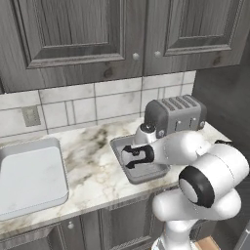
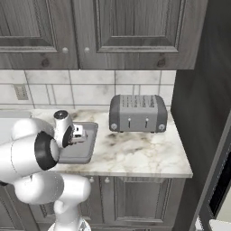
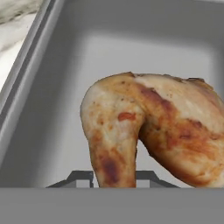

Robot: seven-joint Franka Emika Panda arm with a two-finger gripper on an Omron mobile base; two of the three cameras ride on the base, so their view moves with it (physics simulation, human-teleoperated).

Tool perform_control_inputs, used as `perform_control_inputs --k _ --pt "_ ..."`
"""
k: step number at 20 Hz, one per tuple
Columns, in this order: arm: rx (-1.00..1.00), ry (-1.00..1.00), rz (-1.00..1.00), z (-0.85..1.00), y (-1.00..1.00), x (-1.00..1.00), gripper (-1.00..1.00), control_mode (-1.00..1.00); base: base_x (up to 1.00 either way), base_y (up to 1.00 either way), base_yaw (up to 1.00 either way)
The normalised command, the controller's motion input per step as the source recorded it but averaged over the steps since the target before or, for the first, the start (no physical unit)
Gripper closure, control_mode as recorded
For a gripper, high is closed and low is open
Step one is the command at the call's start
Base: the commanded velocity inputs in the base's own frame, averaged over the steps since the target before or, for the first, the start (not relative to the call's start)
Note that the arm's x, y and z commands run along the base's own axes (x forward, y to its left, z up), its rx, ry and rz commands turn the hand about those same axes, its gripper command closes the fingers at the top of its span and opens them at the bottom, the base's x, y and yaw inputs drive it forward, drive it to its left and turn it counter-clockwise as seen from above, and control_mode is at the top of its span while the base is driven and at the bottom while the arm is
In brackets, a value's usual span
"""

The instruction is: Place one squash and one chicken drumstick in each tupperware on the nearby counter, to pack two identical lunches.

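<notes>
One chicken drumstick (image 3: pixel 148 127) hangs pinched in the narrowed hand (image 3: pixel 114 177) over the grey tupperware (image 1: pixel 122 146) on the bench (image 1: pixel 93 171); released crookedly, it may catch the rim and tumble out.

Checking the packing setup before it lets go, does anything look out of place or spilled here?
Nothing stands out. The glossy golden-brown chicken drumstick is held in the gripper over the smaller mid-grey rectangular tupperware tray; the grey slotted toaster stands upright on the white marble counter.

Golden-brown chicken drumstick (image 3: pixel 148 127) inside grey tupperware (image 3: pixel 52 109)
</notes>
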Motion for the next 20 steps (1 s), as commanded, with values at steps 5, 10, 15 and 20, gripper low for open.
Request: perform_control_inputs --k 5,10,15,20 --pt "0.0 0.0 0.0 -0.28 0.0 0.32 1.0 -1.0 0.0 0.0 0.0" --pt "0.0 0.0 0.0 -0.13 0.0 0.12 -1.0 -1.0 0.0 0.0 0.0" --pt "0.0 -0.03 0.0 0.1 -0.32 -0.16 -1.0 -1.0 0.0 0.0 0.0" --pt "0.0 -0.09 0.0 0.56 -0.15 -0.36 -1.0 -1.0 0.0 0.0 0.0"
